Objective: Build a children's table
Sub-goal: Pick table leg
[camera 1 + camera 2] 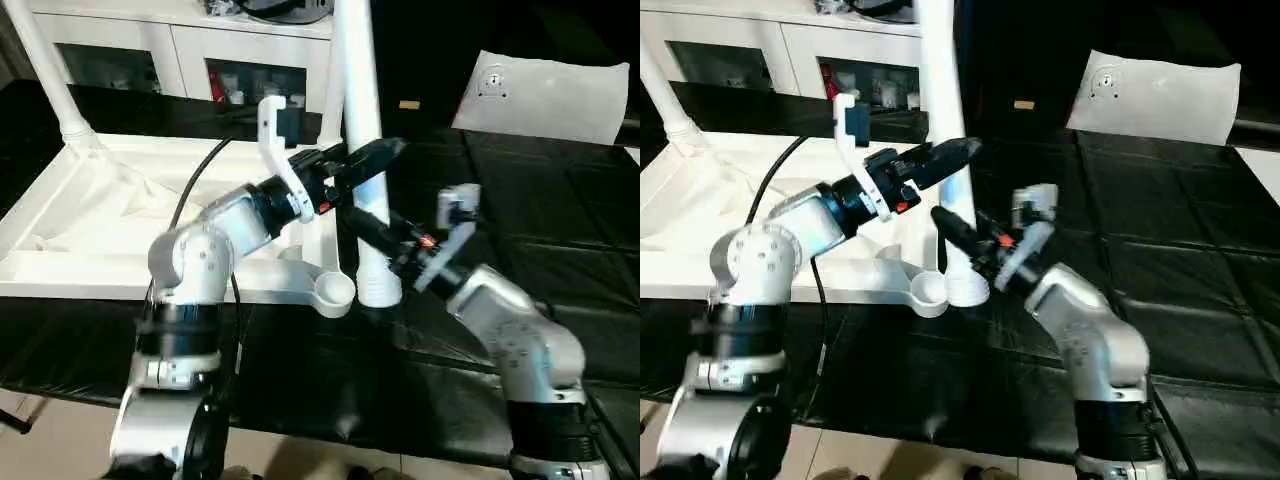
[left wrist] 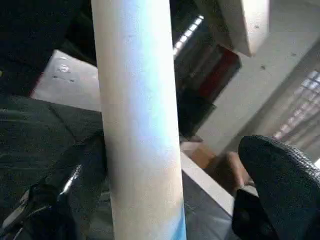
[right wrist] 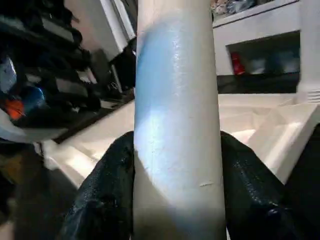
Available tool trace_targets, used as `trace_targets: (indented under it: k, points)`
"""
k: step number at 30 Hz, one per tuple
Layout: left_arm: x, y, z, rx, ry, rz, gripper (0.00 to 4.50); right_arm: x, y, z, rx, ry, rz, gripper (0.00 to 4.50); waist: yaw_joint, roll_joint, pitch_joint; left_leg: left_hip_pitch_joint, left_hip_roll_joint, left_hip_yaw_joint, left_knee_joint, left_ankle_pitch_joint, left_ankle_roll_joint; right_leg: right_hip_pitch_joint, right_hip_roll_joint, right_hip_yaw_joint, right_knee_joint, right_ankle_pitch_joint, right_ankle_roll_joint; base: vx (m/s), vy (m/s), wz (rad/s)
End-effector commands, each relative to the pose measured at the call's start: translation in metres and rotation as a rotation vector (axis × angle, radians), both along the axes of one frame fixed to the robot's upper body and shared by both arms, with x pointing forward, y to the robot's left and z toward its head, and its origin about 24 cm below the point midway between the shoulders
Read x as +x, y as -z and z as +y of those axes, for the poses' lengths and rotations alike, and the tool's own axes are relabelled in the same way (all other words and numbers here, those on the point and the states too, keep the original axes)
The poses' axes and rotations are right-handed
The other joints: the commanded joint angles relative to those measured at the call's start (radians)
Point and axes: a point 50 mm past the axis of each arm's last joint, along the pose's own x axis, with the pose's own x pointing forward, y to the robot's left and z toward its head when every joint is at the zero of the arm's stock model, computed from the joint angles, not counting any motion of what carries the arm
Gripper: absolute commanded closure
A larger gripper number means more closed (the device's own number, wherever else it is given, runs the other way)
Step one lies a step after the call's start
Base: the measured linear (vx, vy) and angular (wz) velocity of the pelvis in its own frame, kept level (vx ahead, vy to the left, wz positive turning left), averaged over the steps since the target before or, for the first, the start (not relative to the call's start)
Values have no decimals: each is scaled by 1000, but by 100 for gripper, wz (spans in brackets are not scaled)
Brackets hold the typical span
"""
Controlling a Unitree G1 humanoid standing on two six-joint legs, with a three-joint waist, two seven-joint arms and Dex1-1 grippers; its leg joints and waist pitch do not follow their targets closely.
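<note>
Black quilted matting (image 1: 520,200) carries the white plastic tabletop (image 1: 90,215), upside down. Two tapered white legs stand socketed at the far corners; the near socket (image 1: 333,291) is empty. Right gripper (image 1: 365,228) clamps an upright leg (image 1: 358,100) just beside it, forearm angled upward. Left gripper (image 1: 375,155) brackets it, wide open.

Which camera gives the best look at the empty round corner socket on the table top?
The left eye view: the empty socket sits in plain sight at the table top's near corner, beside the upright leg's base. The right eye view shows it too, slightly more crowded by the leg. Both wrist views show the leg's shaft close up instead.
</note>
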Motion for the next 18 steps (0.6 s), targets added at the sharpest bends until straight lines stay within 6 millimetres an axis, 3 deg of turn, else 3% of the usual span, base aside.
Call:
trace_targets:
  k: [1, 5, 9, 15, 18]
  points:
    - [-2, -5, -4, 11, -11, -27, 34, 1, -5, 3, -33, 2, -36, 264, 0, -3, -76, 3, 31, -12, -59, -128, 48, 63, -77, 50, -96, -479, 39, 0, 0, 0]
    - [-2, 2, -5, 80, -123, -31, 34, 1, -4, 12, -57, 39, -78, 264, -4, -2, -74, 3, 32, -13, -59, -148, 50, 61, -77, 49, -100, -496, 52, 0, 0, 0]
    - [-2, 5, -7, 125, -191, -54, 82, -1, -2, 16, -67, 44, -89, 264, -6, -7, -74, 1, 34, -14, -61, -152, 51, 61, -76, 49, -100, -493, 65, 0, 0, 0]
    - [-2, 5, -4, 116, -252, -56, 80, -1, 0, 19, -76, 50, -96, 264, -10, -8, -72, 0, 32, -14, -60, -161, 53, 59, -76, 48, -103, -508, 73, 0, 0, 0]
    - [-1, 6, -3, 117, -263, -57, 130, 0, 0, 19, -75, 52, -98, 264, -10, -8, -73, 0, 33, -15, -60, -161, 54, 59, -78, 48, -103, -502, 71, 0, 0, 0]
